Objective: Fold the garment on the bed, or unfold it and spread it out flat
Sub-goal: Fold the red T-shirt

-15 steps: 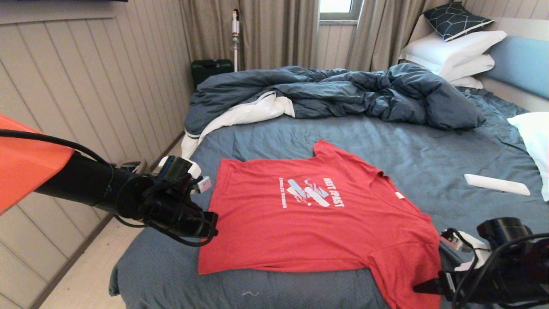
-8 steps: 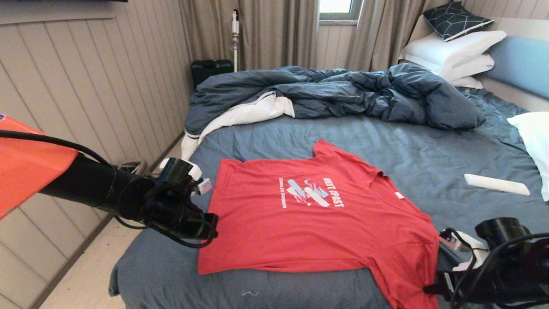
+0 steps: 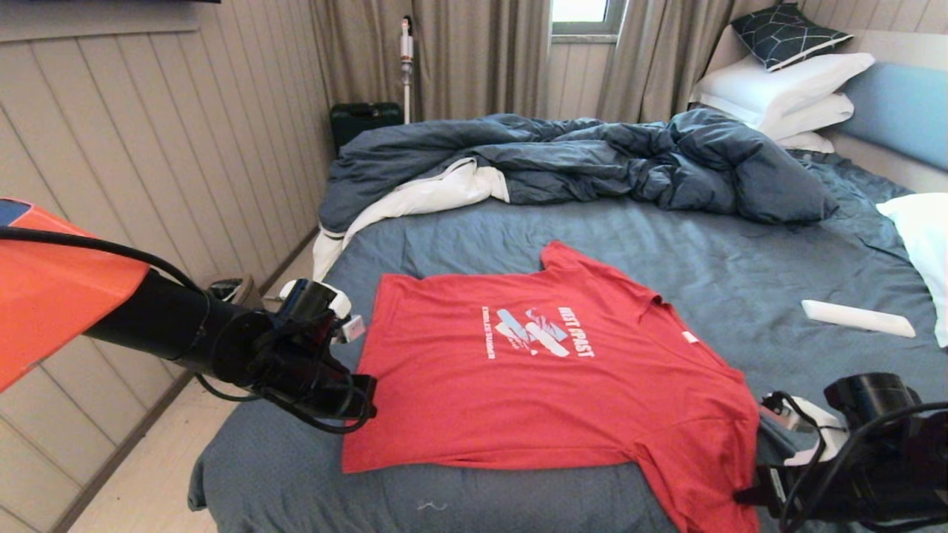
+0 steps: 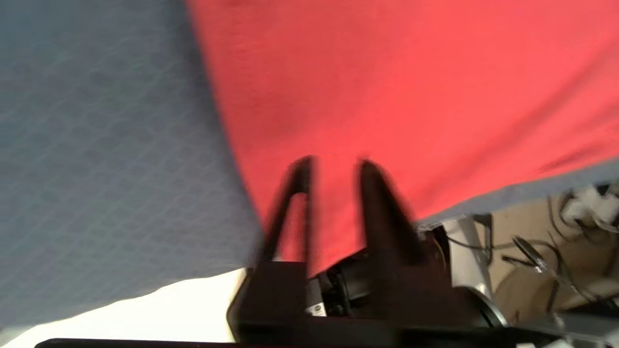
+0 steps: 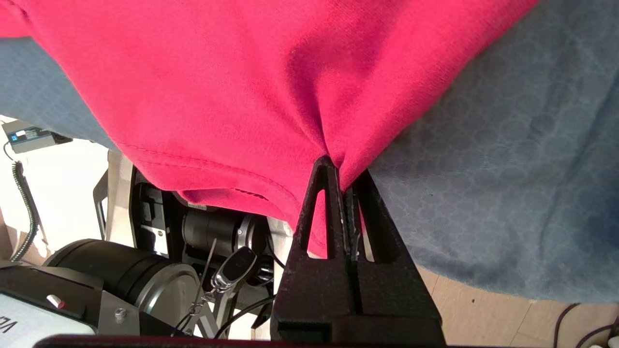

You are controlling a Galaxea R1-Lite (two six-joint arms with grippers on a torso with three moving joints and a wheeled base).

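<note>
The red T-shirt garment (image 3: 541, 385) lies spread print-up on the slate-blue bed (image 3: 666, 244), collar toward the right and hem toward the left. My left gripper (image 3: 366, 389) hovers at the hem's edge. In the left wrist view it (image 4: 334, 166) is open, and the red cloth (image 4: 387, 72) shows between and beyond its fingers (image 4: 372, 193). My right gripper (image 3: 744, 494) is at the bed's near right edge. There it (image 5: 341, 169) is shut on a pinched fold of the near sleeve (image 5: 217, 72), which drapes over the edge.
A crumpled dark blue duvet (image 3: 578, 163) lies across the far side of the bed, with white pillows (image 3: 785, 89) at the headboard. A white bar-shaped object (image 3: 858, 318) lies on the sheet at the right. The panelled wall and floor (image 3: 148, 474) run along the left.
The left arm has sunk slightly toward the hem. The right gripper has closed on the sleeve.
</note>
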